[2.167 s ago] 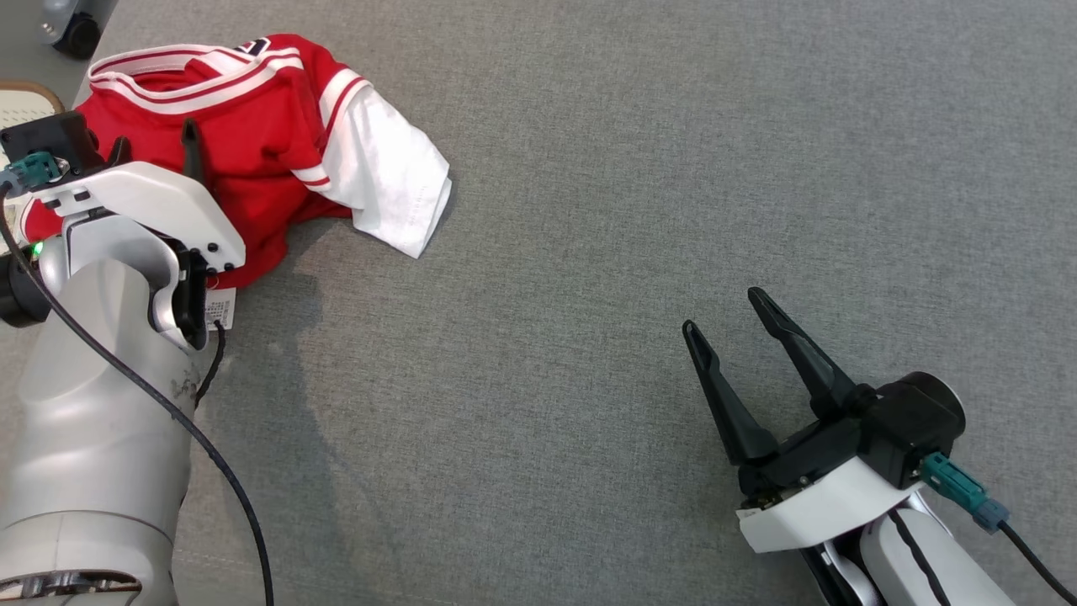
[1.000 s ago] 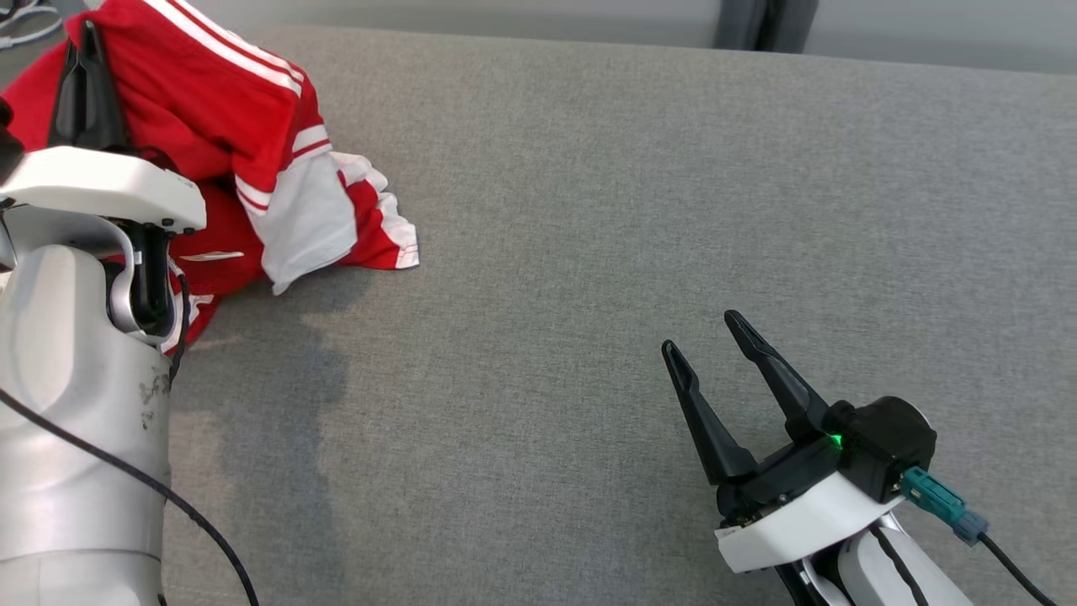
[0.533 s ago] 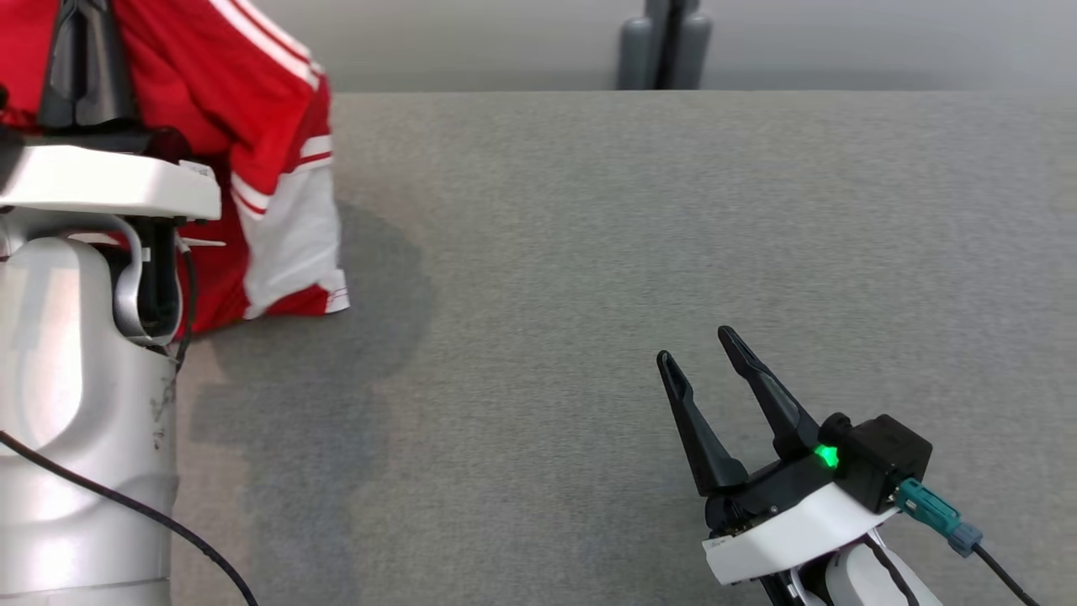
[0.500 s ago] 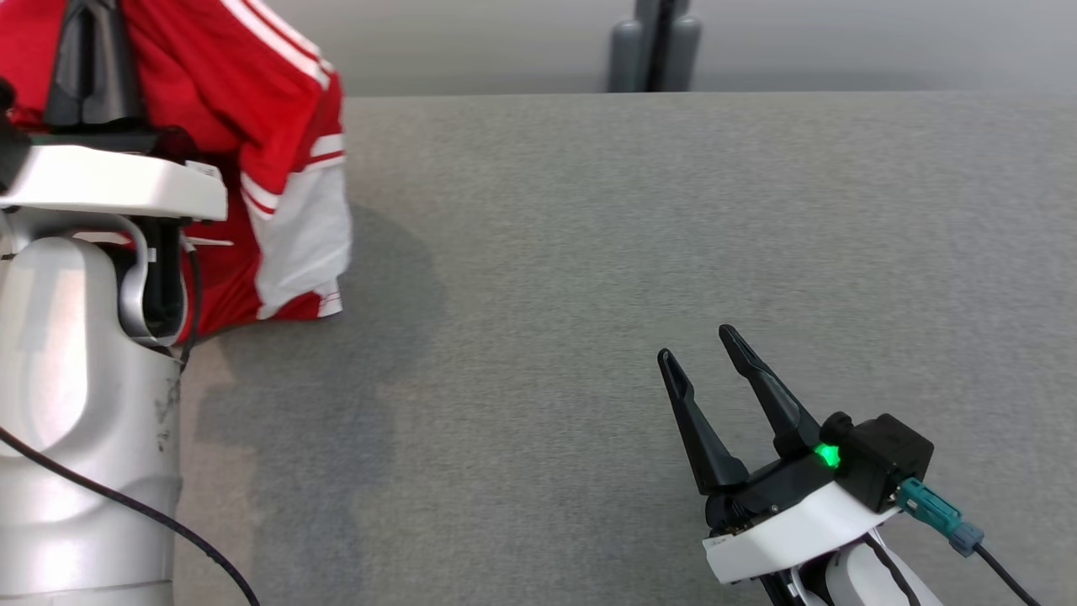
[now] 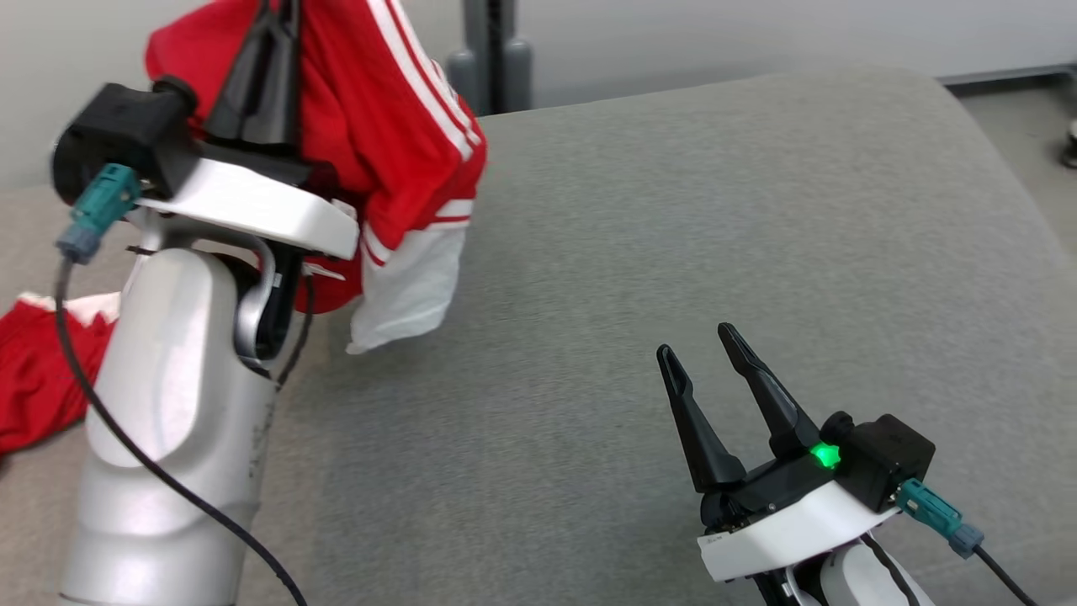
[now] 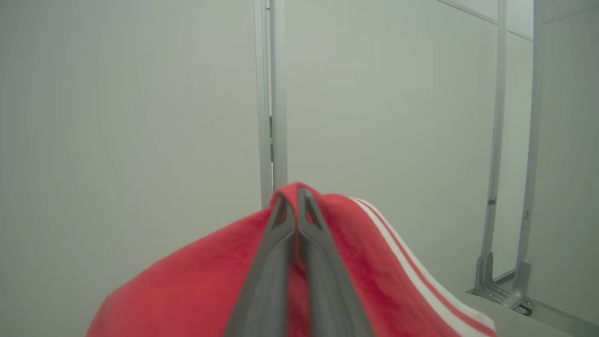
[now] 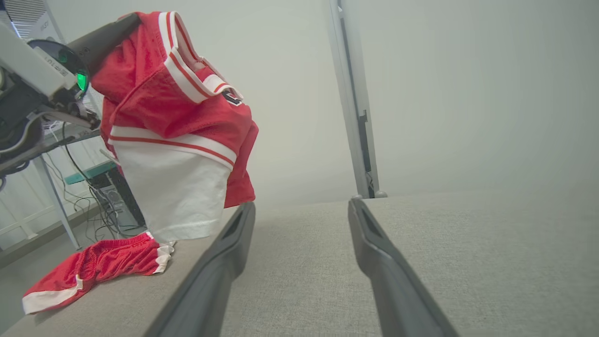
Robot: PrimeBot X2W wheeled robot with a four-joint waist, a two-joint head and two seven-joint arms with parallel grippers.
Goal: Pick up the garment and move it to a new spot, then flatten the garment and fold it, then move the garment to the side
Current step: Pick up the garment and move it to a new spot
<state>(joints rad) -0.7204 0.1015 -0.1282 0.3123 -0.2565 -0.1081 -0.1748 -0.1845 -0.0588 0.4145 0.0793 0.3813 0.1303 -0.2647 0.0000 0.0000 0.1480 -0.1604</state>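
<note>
garment (image 5: 395, 126) is up in the air, red with white stripes, hanging off the left gripper (image 6: 290, 199) above the left end of the grey surface (image 5: 673, 252); jaws pinched tight on a fold of the red fabric near its top; a white sleeve (image 5: 404, 290) dangles lowest, its hem close to the surface; down on the surface at the far left lies more red cloth (image 5: 34, 396) with a white edge, and i can't tell if it's joined to the hanging part; right gripper (image 5: 694, 339) sits low at the near right, well apart, jaws wide and holding nothing; a grey post (image 5: 492, 50) stands behind the surface
</note>
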